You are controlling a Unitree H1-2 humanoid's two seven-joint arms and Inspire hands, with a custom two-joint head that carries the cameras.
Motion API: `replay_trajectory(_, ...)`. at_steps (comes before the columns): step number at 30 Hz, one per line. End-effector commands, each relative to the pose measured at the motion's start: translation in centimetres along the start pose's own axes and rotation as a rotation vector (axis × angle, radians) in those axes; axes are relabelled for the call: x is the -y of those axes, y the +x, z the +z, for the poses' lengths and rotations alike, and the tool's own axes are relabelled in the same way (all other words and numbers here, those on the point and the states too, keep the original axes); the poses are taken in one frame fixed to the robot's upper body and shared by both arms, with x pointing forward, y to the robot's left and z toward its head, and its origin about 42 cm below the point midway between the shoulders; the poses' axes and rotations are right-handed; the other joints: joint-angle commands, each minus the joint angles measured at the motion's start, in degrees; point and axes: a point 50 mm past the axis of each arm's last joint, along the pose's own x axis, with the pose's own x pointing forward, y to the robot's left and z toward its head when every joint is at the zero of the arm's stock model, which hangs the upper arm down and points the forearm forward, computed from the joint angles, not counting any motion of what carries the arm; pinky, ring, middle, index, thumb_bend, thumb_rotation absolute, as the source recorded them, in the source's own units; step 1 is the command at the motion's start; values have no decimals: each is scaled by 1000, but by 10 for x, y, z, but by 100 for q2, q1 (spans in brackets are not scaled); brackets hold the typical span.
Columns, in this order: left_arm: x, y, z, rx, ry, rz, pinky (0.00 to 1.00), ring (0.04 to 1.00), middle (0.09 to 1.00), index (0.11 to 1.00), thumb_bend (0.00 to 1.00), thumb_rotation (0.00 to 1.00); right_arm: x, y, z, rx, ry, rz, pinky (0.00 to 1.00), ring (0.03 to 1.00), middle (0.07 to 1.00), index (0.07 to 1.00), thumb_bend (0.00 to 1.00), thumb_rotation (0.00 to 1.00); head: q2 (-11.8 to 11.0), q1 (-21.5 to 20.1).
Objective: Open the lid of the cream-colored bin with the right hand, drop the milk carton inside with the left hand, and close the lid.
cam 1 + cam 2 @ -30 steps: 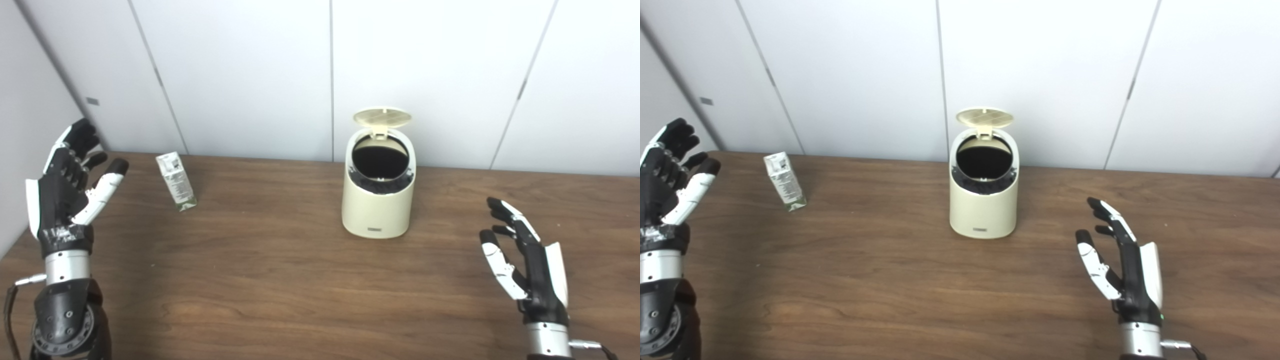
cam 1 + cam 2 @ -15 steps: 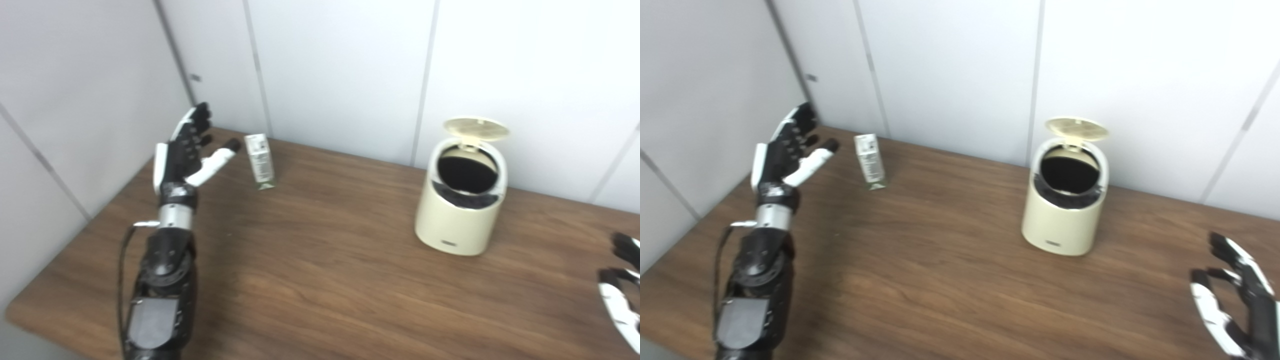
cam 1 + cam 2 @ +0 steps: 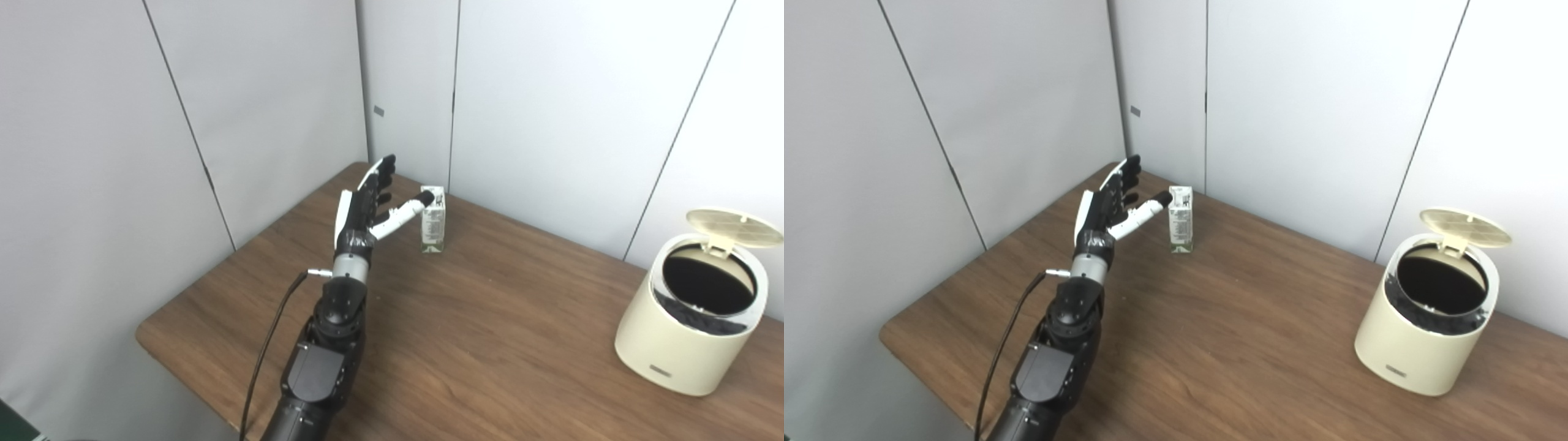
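Left of centre, the left hand (image 3: 1108,211) spreads its fingers beside the upright milk carton (image 3: 1181,227) (thumb tip right at its top edge). At lower right, the cream-colored bin (image 3: 1427,334) stands with its lid (image 3: 1465,223) raised.

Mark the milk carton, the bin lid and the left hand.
milk carton (image 3: 433,223), left eye view, front face of the upright carton
bin lid (image 3: 734,220), left eye view, underside of the raised lid
left hand (image 3: 1107,211), right eye view, palm of the open hand
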Motion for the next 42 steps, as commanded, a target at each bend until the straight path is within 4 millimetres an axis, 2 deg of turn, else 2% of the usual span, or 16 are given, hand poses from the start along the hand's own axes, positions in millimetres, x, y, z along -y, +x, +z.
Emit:
replay_trajectory(1,-1,15,20,98,-5,27,889,921,922,953,1000,439,3,-13,-12,-8,-6,5,527,719,755,726,296,789,-36,-1)
replay_trajectory(7,-5,19,13,76,-16,46,867,917,925,954,1000,437,1,-15,-11,-10,0,12,536,725,761,733,312,807,-72,-49)
replay_trajectory(10,-8,22,8,67,-35,64,757,896,921,955,1000,424,0,-15,-12,-11,1,13,536,725,761,733,315,809,-80,-73)
replay_trajectory(13,-10,25,6,68,-37,71,724,889,924,959,1000,417,-1,-15,-12,-9,-13,13,533,722,760,733,314,815,-70,-116)
replay_trajectory(18,-10,29,3,62,-11,63,845,908,930,951,1000,413,-3,-17,-11,-11,-16,18,538,725,761,735,287,807,-70,-188)
replay_trajectory(23,-10,34,-1,31,28,19,862,911,929,947,1000,416,-4,-17,-11,-10,-16,23,540,726,760,735,271,782,-67,-272)
replay_trajectory(26,-7,36,-3,3,42,-40,908,927,921,960,1000,401,-5,-17,-9,-7,-26,31,545,730,764,741,269,799,-36,-371)
replay_trajectory(34,-1,44,-10,-81,73,-131,729,854,884,916,1000,316,-7,-21,-7,8,-27,20,524,713,753,733,287,777,2,-593)
replay_trajectory(38,-4,47,-16,-110,71,-141,829,896,890,913,1000,288,-6,-24,-5,8,-19,20,518,708,747,726,311,797,8,-657)
replay_trajectory(42,-7,51,-19,-137,89,-148,838,888,877,907,1000,290,-4,-26,-3,5,-38,23,503,703,747,727,348,834,30,-751)
